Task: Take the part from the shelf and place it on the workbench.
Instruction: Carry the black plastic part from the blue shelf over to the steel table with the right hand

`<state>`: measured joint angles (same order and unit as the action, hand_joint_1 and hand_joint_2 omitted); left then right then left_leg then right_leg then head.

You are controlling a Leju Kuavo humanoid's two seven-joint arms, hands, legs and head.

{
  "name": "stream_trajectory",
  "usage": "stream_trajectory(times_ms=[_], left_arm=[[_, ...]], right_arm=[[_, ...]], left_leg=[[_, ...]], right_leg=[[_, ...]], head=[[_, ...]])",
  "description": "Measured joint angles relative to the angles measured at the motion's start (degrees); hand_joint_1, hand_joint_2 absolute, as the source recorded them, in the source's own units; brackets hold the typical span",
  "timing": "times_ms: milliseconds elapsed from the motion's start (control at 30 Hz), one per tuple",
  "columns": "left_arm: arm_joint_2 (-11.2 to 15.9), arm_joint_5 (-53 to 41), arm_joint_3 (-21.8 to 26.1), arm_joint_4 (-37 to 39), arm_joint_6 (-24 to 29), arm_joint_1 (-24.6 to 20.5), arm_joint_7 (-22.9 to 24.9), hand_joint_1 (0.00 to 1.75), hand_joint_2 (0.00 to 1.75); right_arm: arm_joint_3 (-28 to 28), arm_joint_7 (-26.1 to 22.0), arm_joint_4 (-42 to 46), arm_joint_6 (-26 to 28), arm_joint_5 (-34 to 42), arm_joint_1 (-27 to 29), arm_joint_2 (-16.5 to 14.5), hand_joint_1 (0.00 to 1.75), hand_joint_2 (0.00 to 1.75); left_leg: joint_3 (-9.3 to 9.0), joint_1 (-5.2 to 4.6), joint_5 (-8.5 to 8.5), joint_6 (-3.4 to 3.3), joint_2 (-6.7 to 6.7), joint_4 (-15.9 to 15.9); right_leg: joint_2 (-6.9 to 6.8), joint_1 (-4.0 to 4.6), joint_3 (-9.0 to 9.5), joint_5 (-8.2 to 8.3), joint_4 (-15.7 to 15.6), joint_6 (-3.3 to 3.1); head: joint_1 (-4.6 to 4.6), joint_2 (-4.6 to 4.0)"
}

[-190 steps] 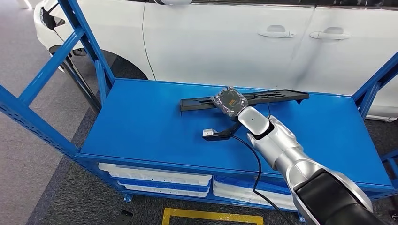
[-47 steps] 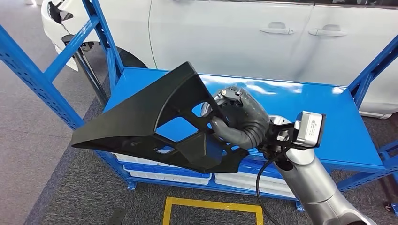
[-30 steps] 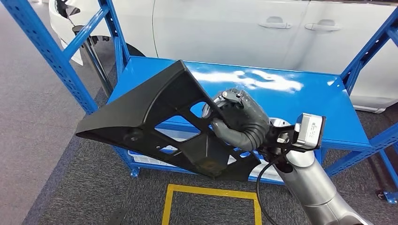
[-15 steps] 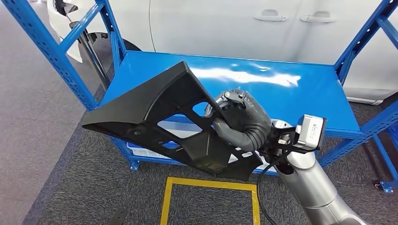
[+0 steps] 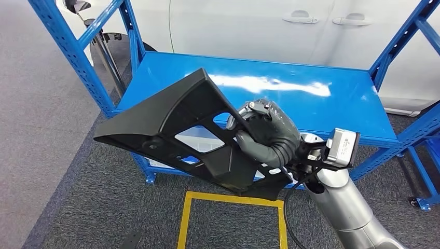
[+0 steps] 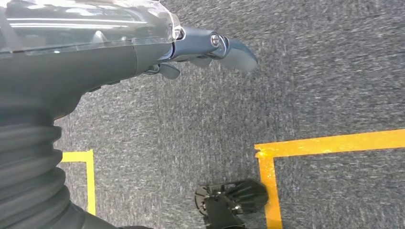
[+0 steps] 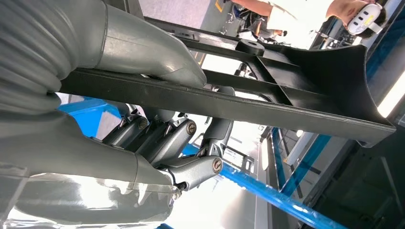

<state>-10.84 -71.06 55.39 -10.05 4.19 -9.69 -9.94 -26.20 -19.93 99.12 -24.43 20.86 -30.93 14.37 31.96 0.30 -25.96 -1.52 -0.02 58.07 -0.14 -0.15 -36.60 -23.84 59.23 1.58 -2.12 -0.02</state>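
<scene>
A large black plastic part (image 5: 181,132), a triangular frame with cut-outs, hangs in the air in front of the blue shelf (image 5: 280,91). My right hand (image 5: 267,134) grips it by a bar near its right end, fingers wrapped round. The right wrist view shows the same part (image 7: 305,90) with my thumb over one bar and the fingers (image 7: 191,138) curled beneath it. My left hand (image 6: 210,47) hangs above the grey carpet with its fingers extended and nothing in them.
A white car (image 5: 249,26) stands behind the shelf. Blue uprights (image 5: 78,52) flank the shelf, with white trays (image 5: 171,166) on the lower level. Yellow tape (image 5: 231,199) marks a square on the carpet. A person (image 7: 296,14) appears in the right wrist view.
The whole scene has shifted as I back away from the shelf; it looks farther off. The part, first lying on the shelf, stays gripped in my right hand.
</scene>
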Motion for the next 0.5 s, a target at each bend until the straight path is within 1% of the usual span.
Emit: stream_trajectory(times_ms=[33, 67, 100, 133, 167, 200, 233, 267, 300, 333, 367, 400, 433, 467, 500], left_arm=[[-0.03, 0.0, 0.0, 0.0, -0.02, -0.03, -0.01, 0.0, 1.75], [-0.04, 0.0, 0.0, 0.0, -0.03, -0.08, -0.01, 0.0, 1.75], [-0.04, 0.0, 0.0, 0.0, -0.04, -0.1, -0.02, 0.0, 1.75], [-0.04, 0.0, 0.0, 0.0, -0.05, -0.09, -0.02, 0.0, 1.75], [-0.03, 0.0, 0.0, 0.0, -0.06, -0.07, -0.02, 0.0, 1.75], [-0.03, 0.0, 0.0, 0.0, -0.06, -0.06, -0.02, 0.0, 1.75], [-0.02, -0.01, 0.0, 0.0, -0.06, -0.05, -0.02, 0.0, 1.75], [-0.03, -0.03, 0.0, 0.0, -0.06, -0.05, -0.02, 0.0, 1.75], [-0.03, -0.04, 0.0, 0.0, -0.06, -0.07, -0.02, 0.0, 1.75], [-0.04, -0.07, 0.0, 0.0, -0.07, -0.09, -0.01, 0.0, 1.75], [-0.04, -0.08, 0.0, 0.0, -0.07, -0.12, -0.01, 0.0, 1.75], [-0.06, -0.08, -0.01, 0.0, -0.08, -0.15, -0.01, 0.0, 1.75], [-0.08, -0.09, -0.01, 0.0, -0.08, -0.14, 0.0, 0.0, 1.75], [-0.09, -0.1, -0.01, 0.0, -0.08, -0.11, 0.0, 0.0, 1.75], [-0.1, -0.1, -0.01, 0.0, -0.08, -0.06, 0.01, 0.0, 1.75]], right_arm=[[0.14, -0.1, 0.0, 0.07, -0.07, 0.09, 0.01, 1.75, 1.75], [0.26, -0.22, 0.0, 0.15, -0.15, 0.22, 0.01, 1.75, 1.75], [0.34, -0.35, 0.0, 0.24, -0.26, 0.39, 0.02, 1.75, 1.75], [0.37, -0.48, 0.0, 0.33, -0.33, 0.61, 0.02, 1.75, 1.75], [0.37, -0.58, 0.0, 0.39, -0.4, 0.86, 0.03, 1.75, 1.75], [0.37, -0.64, 0.0, 0.44, -0.44, 1.04, 0.03, 1.75, 1.75], [0.38, -0.68, 0.0, 0.48, -0.47, 1.15, 0.04, 1.75, 1.75], [0.42, -0.72, 0.0, 0.51, -0.51, 1.18, 0.06, 1.75, 1.75], [0.49, -0.77, 0.04, 0.56, -0.56, 1.16, 0.07, 1.75, 1.75], [0.56, -0.85, 0.13, 0.6, -0.63, 1.18, 0.08, 1.75, 1.75], [0.63, -0.92, 0.24, 0.64, -0.73, 1.17, 0.09, 1.75, 1.75], [0.69, -0.98, 0.35, 0.68, -0.83, 1.14, 0.1, 1.75, 1.75], [0.73, -1.03, 0.43, 0.69, -0.91, 1.13, 0.13, 1.75, 1.75], [0.76, -1.05, 0.44, 0.7, -0.96, 1.07, 0.15, 1.75, 1.75], [0.78, -1.07, 0.43, 0.73, -0.97, 1.02, 0.16, 1.75, 1.75]], left_leg=[[0.5, 0.1, 0.53, -0.3, 0.08, -0.15], [1.1, 0.12, 1.01, -0.54, 0.14, -0.14], [1.82, 0.09, 1.48, -0.69, 0.16, -0.08], [2.55, 0.05, 1.95, -0.75, 0.17, 0.0], [3.29, 0.0, 2.42, -0.76, 0.17, 0.11], [4.02, -0.03, 2.87, -0.74, 0.17, 0.23], [4.68, -0.07, 3.31, -0.67, 0.16, 0.35], [5.27, -0.11, 3.76, -0.56, 0.14, 0.45], [5.79, -0.21, 4.2, -0.38, 0.12, 0.52], [6.09, -0.25, 4.66, -0.15, 0.12, 0.49], [6.25, -0.26, 5.12, 0.13, 0.13, 0.42], [6.33, -0.24, 5.59, 0.43, 0.14, 0.27], [6.32, -0.21, 6.11, 0.76, 0.13, 0.05], [6.48, -0.19, 6.21, 1.06, 0.06, 0.05], [6.87, -0.21, 5.43, 1.39, -0.01, 0.53]], right_leg=[[0.09, -0.08, -0.78, -1.88, 1.91, 0.29], [0.15, -0.2, -1.89, -4.56, 5.05, 0.56], [0.14, -0.24, -3.06, -7.23, 8.97, 0.78], [0.13, -0.28, -3.94, -9.17, 12.57, 0.93], [0.13, -0.28, -4.11, -10.0, 14.84, 1.0], [0.13, -0.28, -3.3, -9.61, 15.05, 0.97], [0.13, -0.26, -1.42, -8.3, 13.06, 0.84], [0.14, -0.21, 1.31, -6.84, 9.45, 0.57], [0.14, -0.07, 4.26, -6.13, 5.07, 0.17], [0.13, 0.12, 6.48, -5.72, 1.58, -0.22], [0.14, 0.31, 7.81, -5.74, -0.77, -0.6], [0.15, 0.51, 8.15, -5.88, -1.75, -0.94], [0.14, 0.57, 7.83, -5.38, -1.79, -1.24], [0.04, 0.46, 7.55, -4.82, -2.05, -1.58], [-0.05, 0.31, 7.13, -4.11, -2.27, -1.98]], head=[[0.0, 0.0], [0.0, 0.0], [0.0, 0.01], [0.0, 0.01], [0.0, 0.0], [0.0, 0.01], [0.0, 0.01], [0.0, 0.01], [0.0, 0.01], [-0.02, 0.0], [-0.02, 0.0], [-0.02, 0.0], [-0.02, 0.0], [0.0, 0.01], [0.0, 0.01]])
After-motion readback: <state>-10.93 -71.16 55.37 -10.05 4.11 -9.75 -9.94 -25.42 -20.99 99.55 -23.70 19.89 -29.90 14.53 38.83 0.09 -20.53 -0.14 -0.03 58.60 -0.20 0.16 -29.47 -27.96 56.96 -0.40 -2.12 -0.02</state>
